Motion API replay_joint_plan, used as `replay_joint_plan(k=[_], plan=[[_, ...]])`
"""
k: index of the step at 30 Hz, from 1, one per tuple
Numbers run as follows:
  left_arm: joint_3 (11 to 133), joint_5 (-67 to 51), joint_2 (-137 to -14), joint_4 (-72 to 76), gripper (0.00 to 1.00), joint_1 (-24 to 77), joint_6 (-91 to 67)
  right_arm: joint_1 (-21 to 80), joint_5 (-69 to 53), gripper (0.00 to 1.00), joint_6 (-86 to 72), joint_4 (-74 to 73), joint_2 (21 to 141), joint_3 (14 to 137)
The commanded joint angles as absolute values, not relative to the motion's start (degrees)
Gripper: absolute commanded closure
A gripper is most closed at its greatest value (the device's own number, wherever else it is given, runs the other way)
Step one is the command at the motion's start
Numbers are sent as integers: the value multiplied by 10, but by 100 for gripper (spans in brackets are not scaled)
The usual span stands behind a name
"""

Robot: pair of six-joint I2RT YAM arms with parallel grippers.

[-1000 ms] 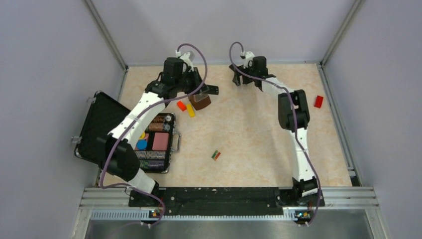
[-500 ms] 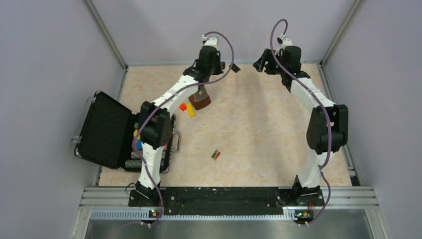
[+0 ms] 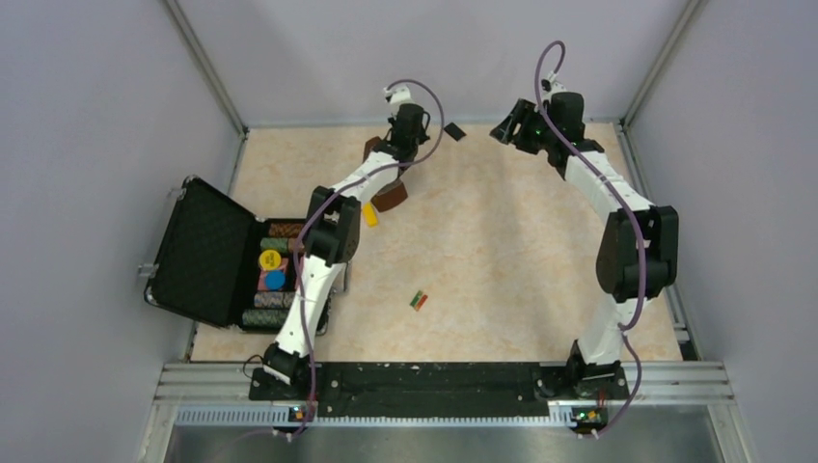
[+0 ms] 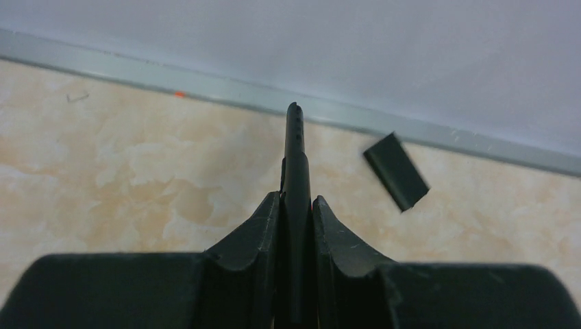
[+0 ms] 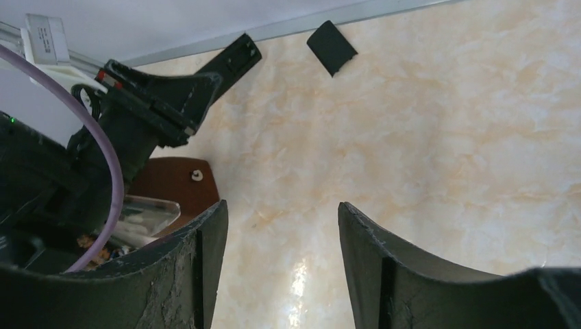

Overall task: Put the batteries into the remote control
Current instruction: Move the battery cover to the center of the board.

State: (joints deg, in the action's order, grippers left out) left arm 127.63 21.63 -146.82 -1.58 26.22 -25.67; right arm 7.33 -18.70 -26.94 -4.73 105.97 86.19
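My left gripper is shut on the remote control, a thin black bar seen edge-on that points at the back wall. In the top view the left gripper is at the far back edge. A small flat black cover piece lies on the table just right of it, and also shows in the top view. The batteries, tiny with green and red stripes, lie mid-table, far from both grippers. My right gripper is open and empty above bare table, at the back right in the top view.
A brown metronome and a yellow block sit under the left arm. An open black case with coloured chips lies at the left. The back wall rail is close ahead of the left gripper.
The left arm has stretched farther toward the back wall with the remote in its gripper. The right arm swung up to the back right, then hardly moved. The batteries have not moved.
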Motion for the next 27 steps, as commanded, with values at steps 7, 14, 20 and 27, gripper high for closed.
replay_joint_plan(k=[7, 14, 20, 27], plan=[[1382, 169, -1546, 101, 100, 241, -356, 70, -198, 43, -312, -98, 943, 851], [1378, 135, -1562, 122, 100, 245, -386, 71, -178, 43, -300, -132, 912, 833], [1379, 167, -1577, 150, 100, 262, -375, 71, -170, 43, -293, -142, 891, 816], [1415, 170, -1605, 135, 100, 270, -419, 71, -174, 43, -284, -159, 880, 817]])
